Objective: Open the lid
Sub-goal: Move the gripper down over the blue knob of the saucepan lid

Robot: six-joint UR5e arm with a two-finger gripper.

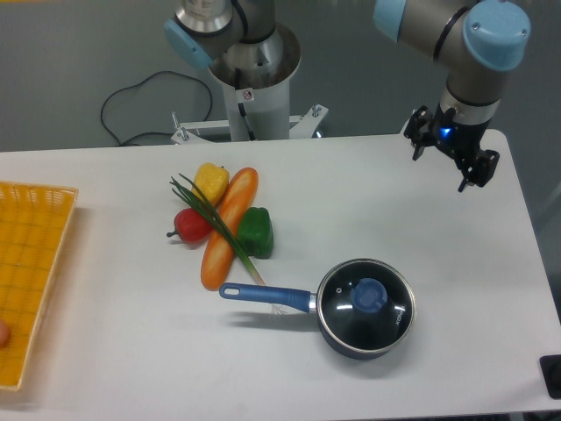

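Note:
The round glass lid [386, 314] with a metal rim and a blue knob [369, 296] sits closed on a dark blue saucepan [351, 340] with a long blue handle [266, 296], at the table's front right. My gripper [449, 165] hangs high at the back right, well above and behind the pan. Its fingers are spread apart and hold nothing.
A pile of toy food lies left of centre: a long bread loaf [230, 226], a yellow pepper [210, 181], a red pepper [191, 224], a green pepper [256, 231] and a green onion [215, 219]. A yellow basket [31, 263] stands at the left edge. The arm's base [254, 79] is at the back.

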